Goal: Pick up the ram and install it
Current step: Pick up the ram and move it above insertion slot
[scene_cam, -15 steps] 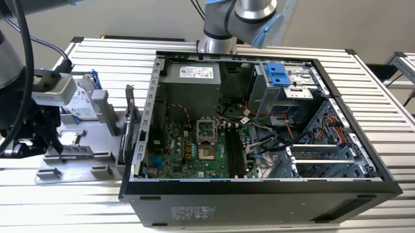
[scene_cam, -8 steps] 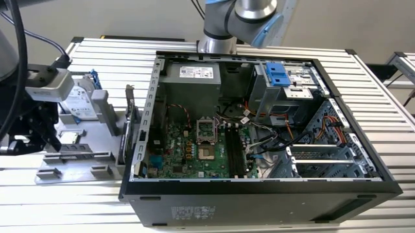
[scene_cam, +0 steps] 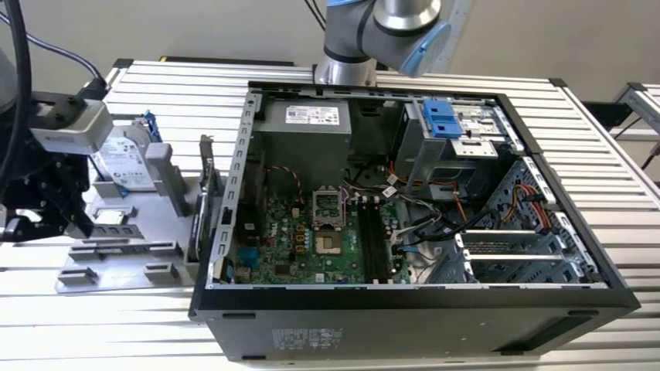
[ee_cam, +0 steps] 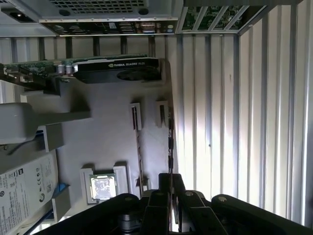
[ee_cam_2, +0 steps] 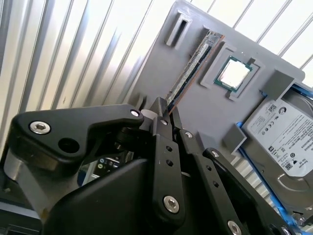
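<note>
The ram (ee_cam_2: 193, 68) hangs from the gripper above the tray (ee_cam_2: 205, 115), along the tray edge that borders bare bench (ee_cam_2: 73, 58) slats. One end points at a tray corner and the other sits between the jaws of the gripper (ee_cam_2: 167, 110). The jaws are drawn narrow, with a fingertip (ee_cam_2: 159, 105) on each face of that near end. In both wrist views they look closed on the ram, which is out of its slot, already lifted. It should be light and stiff but thin: a bare board with small chips on its faces, likely to crack if twisted, and smooth enough to slip in a weak pinch. The safer hold is flat across the two faces, square to the board and clear of the contact edge. Held by one end as here, it may tilt as it is carried. Outward in the tray, a CPU (ee_cam_2: 233, 72) lies flat in a square pocket near the ram, a drive (ee_cam_2: 279, 132) in a blue frame rests at the opposite tray edge, and a card (ee_cam: 98, 71) stands on edge at the tray side nearest the case (scene_cam: 413, 309). The case lies open on the bench beside the tray, holding a board (scene_cam: 299, 247), a power supply (scene_cam: 309, 127), a blue-fronted cage (scene_cam: 443, 120) and loose cables (scene_cam: 433, 209); the long slots (scene_cam: 376, 243) beside its socket (scene_cam: 324, 205) look empty
</note>
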`<state>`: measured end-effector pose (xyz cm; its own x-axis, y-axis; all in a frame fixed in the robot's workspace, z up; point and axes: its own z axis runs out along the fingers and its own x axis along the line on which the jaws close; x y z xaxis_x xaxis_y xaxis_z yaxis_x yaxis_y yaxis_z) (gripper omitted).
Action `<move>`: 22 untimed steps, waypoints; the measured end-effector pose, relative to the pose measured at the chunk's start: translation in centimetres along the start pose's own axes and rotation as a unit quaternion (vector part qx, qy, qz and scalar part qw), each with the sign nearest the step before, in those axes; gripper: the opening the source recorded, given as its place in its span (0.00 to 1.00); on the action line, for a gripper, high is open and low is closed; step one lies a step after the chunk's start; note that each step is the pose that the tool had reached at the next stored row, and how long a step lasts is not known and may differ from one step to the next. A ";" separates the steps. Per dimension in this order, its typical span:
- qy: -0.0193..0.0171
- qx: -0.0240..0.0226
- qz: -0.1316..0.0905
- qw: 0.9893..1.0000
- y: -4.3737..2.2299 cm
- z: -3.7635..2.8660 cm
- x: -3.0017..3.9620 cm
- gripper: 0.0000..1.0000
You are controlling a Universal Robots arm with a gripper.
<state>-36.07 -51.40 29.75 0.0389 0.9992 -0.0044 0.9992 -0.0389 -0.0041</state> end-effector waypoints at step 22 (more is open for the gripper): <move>0.000 0.000 0.012 1.000 -0.01 -2.16 -0.01 0.00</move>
<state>-36.07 -51.40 31.91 0.0634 0.9980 -0.0044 0.9980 -0.0634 -0.0041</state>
